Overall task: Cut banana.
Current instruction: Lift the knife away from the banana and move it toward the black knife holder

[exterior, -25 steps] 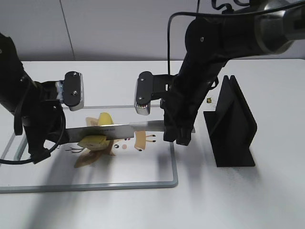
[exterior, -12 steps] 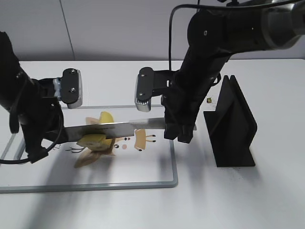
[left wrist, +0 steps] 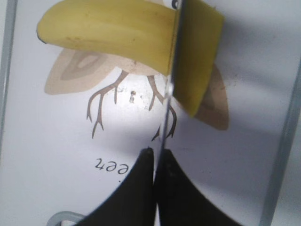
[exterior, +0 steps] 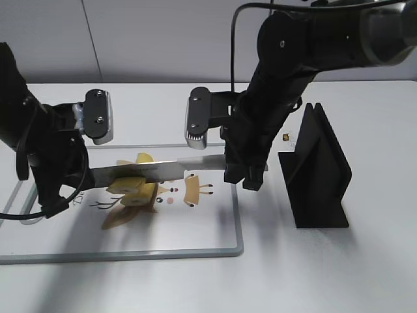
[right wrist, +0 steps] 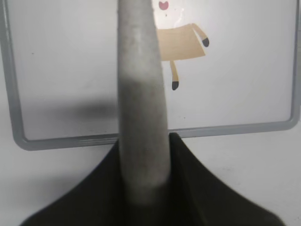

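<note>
A yellow banana point(exterior: 133, 188) lies on the white cutting board point(exterior: 195, 235) with a deer drawing. A knife blade point(exterior: 153, 171) runs level across it. In the left wrist view the blade point(left wrist: 169, 84) stands edge-on in the banana point(left wrist: 108, 28), with a short end piece point(left wrist: 197, 56) to its right. My left gripper point(left wrist: 155, 157) is shut on the blade's tip; it shows in the exterior view point(exterior: 81, 177). My right gripper point(right wrist: 143, 165) is shut on the grey knife handle point(right wrist: 141, 94); it shows in the exterior view point(exterior: 244, 176).
A black knife stand point(exterior: 319, 169) stands on the table right of the board. A small dark-and-gold object point(exterior: 287, 137) lies behind it. The board's grey rim point(right wrist: 70, 141) shows just ahead of my right gripper.
Both arms and the knife have moved slightly up and back. The banana has shifted a little under the blade, and two pieces now show below it.
</note>
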Controlling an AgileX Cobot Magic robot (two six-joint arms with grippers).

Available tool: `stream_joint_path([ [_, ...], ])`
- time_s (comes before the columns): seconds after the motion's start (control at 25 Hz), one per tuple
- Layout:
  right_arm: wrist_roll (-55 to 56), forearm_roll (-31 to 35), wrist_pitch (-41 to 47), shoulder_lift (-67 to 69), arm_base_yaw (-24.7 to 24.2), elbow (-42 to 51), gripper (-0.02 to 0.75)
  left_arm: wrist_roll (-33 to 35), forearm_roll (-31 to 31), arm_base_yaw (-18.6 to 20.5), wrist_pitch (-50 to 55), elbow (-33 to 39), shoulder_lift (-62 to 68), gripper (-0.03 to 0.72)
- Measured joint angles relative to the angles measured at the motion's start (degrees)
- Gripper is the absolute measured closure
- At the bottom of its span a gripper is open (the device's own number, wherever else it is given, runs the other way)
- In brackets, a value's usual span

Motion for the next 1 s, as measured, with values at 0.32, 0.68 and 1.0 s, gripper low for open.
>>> stream_joint_path([
  [0.32,-0.3,-1.0,-1.3,0.0,0.0,0.2,0.565,0.0,-0.6,0.0,-1.0,0.0,1.4,0.695],
  [0.68,-3.0,-1.0,-1.4,0.0,0.1,0.2,0.565,-0.3,-1.8,-0.1,-2.3,2.1,1.7,0.695],
  [1.0,-2.9,-0.7,-0.2,-0.9,0.1,0.2,0.567,-0.3,-1.2,-0.2,-2.6,2.4,-1.2,0.695],
])
